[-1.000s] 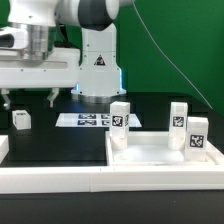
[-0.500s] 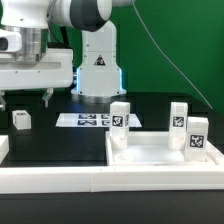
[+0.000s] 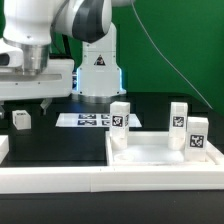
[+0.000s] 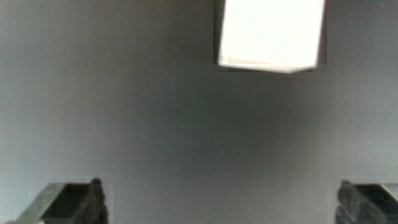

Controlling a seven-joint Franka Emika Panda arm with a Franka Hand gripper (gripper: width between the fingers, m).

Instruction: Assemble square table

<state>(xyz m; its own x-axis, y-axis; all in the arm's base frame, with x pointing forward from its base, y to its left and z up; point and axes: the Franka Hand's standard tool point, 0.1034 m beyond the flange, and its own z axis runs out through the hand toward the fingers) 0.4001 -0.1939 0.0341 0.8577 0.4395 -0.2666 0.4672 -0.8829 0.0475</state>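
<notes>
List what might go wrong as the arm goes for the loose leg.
1. The open end effector hovers above the loose leg; in the wrist view the leg lies well off the midline between the fingers, so a straight descent would probably miss it or knock it over.
2. That leg sits close to the white rail, which a finger may clip.

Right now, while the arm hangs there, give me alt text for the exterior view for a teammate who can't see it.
The open gripper hangs above a small white leg lying on the black table at the exterior view's left, holding nothing. At the right, the white square tabletop carries upright tagged legs. The marker board lies flat behind, before the robot's base.
</notes>
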